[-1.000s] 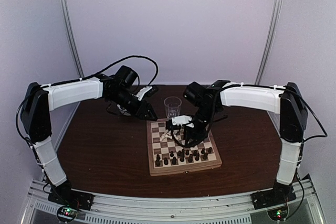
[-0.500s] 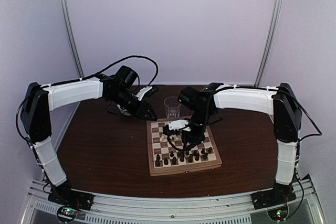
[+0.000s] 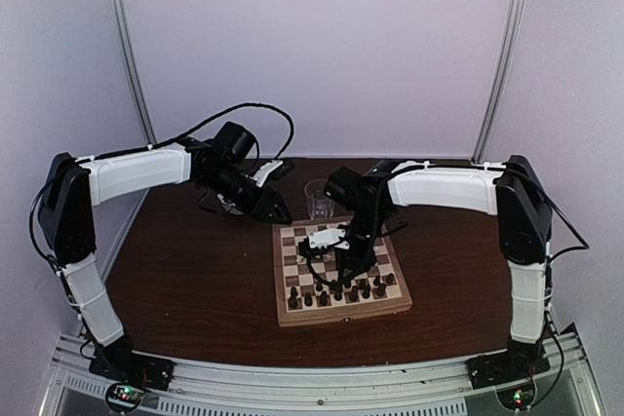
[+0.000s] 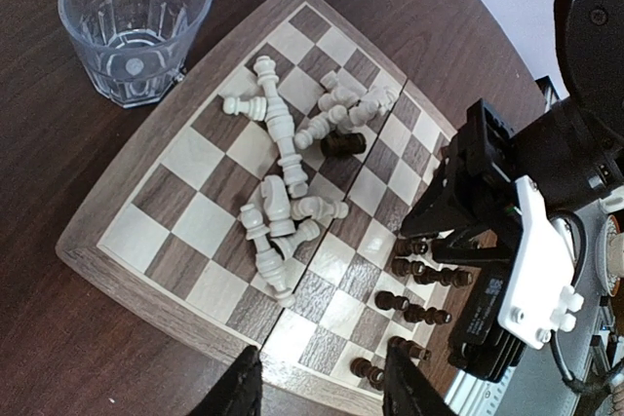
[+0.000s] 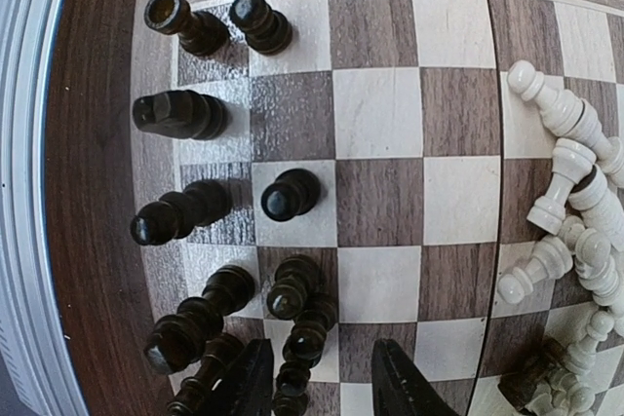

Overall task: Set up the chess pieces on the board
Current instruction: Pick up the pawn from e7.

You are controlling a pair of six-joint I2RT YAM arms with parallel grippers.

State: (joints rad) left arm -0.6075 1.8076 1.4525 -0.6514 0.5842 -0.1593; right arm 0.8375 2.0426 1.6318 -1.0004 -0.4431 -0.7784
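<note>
Now swung inward across the board [image 3: 292, 319], the right gripper [image 5: 317, 377] hangs open and empty over the dark pieces [image 5: 185, 114] standing in its near rows, seemingly choosing one. The left gripper [image 4: 322, 392], likewise spread and empty, hovers by the far-left corner. Both wrist views show the white pieces [image 4: 283, 163] toppled in a heap mid-board, awaiting placement.

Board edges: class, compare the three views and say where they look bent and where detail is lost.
Left wrist: the board bows outward at its rim, lens distortion; chess pieces sharp. Right wrist: same bowing, strongest near the frame edges. Top external: edges straight, but pieces small and soft.
</note>
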